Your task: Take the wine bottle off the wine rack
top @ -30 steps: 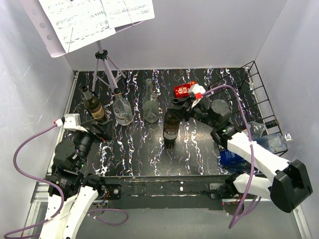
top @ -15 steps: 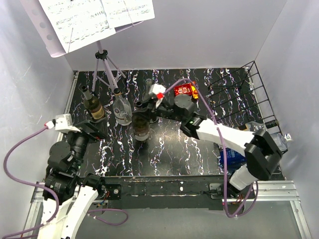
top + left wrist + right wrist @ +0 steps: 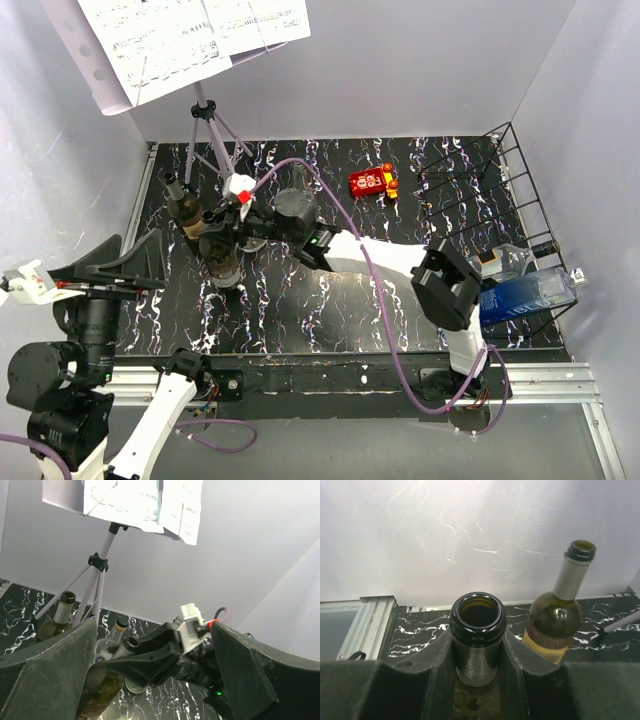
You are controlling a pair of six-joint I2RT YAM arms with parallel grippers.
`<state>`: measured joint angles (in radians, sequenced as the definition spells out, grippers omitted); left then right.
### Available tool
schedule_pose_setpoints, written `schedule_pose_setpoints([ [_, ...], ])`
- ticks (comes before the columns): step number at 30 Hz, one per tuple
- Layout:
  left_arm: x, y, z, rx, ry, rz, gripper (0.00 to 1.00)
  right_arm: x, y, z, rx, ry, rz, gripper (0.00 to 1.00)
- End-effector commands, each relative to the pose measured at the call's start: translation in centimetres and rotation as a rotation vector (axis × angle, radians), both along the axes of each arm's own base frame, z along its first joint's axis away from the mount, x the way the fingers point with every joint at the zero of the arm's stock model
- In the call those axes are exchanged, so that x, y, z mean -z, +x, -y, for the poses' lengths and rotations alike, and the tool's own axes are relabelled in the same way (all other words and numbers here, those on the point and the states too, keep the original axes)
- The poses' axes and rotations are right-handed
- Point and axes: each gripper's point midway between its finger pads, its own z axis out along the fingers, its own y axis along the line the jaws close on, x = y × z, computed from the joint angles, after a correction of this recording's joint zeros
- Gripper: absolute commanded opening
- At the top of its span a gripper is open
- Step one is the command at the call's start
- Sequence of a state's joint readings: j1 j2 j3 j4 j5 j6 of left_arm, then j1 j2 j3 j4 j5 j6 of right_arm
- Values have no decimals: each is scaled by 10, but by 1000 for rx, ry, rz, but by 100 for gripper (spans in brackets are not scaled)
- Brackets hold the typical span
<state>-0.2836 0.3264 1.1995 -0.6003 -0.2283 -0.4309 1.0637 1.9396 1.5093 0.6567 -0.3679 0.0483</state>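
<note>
The right gripper (image 3: 477, 655) is pinched on the neck of the dark wine bottle (image 3: 223, 266), one finger on each side just under the open mouth. The bottle is held upright over the black marbled table (image 3: 380, 305), off the wine rack (image 3: 490, 200) and well apart from it, at the table's opposite side.

Just beside the held bottle, on the side away from the rack, stands a greenish bottle with a grey foil neck (image 3: 555, 622). A clear bottle (image 3: 116, 634) is close behind it, and the neck of another clear bottle (image 3: 297, 172) shows past the right arm, a little nearer the rack. The music stand (image 3: 207, 120) rises behind this cluster. A small red object (image 3: 368, 181) lies between the cluster and the rack.

The rack stands along the table's right edge. A blue bottle (image 3: 527, 294) and a clear bottle (image 3: 508, 262) lie at its near end; its far bars hold nothing.

The left gripper (image 3: 112, 272) hangs raised, fingers spread wide and holding nothing, farther from the rack than every bottle.

A second ago the right gripper held the same bottle near mid-table, closer to the rack; it has since carried it across to the cluster. The left gripper, then low beside the foil-necked bottle, has lifted and drawn back.
</note>
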Motion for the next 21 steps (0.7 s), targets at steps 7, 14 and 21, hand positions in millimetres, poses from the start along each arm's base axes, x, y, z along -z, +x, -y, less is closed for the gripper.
schedule_pose_setpoints([
  [7,-3,-8,-6,-18,8,-13,98,-74,-11,-48,-26,208,100,1],
  [14,3,-4,-4,-13,11,-21,98,-43,-9,-78,-13,142,96,1],
  [21,9,-1,-3,-16,24,-35,98,-34,-8,-83,4,131,84,43],
])
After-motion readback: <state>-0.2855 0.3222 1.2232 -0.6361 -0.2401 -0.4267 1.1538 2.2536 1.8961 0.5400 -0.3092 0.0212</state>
